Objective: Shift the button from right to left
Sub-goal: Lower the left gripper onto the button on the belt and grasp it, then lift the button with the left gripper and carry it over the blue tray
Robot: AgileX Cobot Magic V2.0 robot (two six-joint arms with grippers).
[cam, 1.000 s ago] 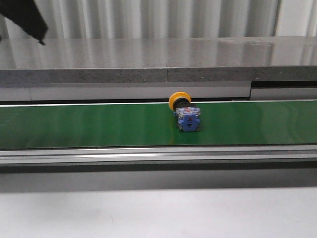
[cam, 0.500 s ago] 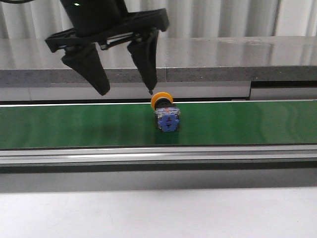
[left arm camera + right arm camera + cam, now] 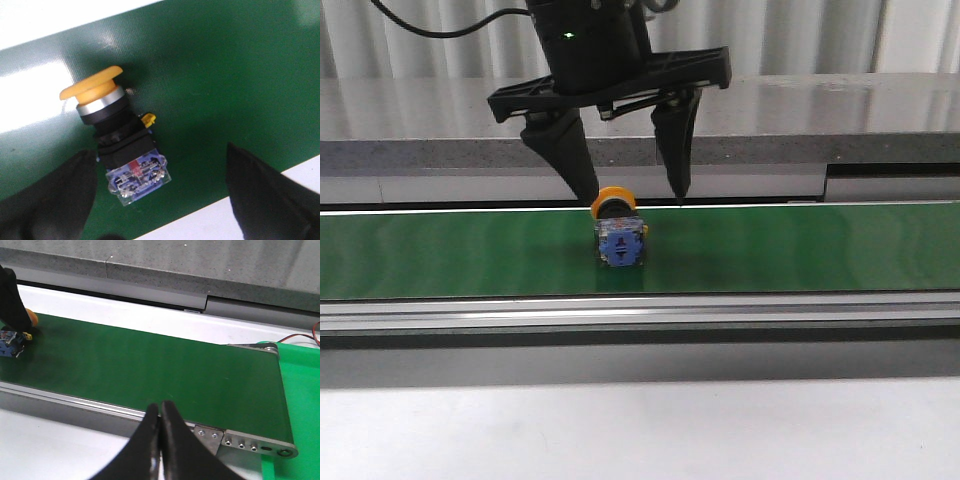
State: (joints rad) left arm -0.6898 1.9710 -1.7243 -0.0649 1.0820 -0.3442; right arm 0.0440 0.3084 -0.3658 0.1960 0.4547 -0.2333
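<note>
One long green belt (image 3: 470,250) runs across in front of the grey desk (image 3: 770,110). The left gripper (image 3: 632,190) hangs over it, its two black fingers (image 3: 563,150) spread wide. One button (image 3: 618,232) lies sideways between them on the belt, yellow cap toward the desk, blue block toward the camera. The right gripper (image 3: 160,412) has both fingers pressed together, holding nothing.
</note>
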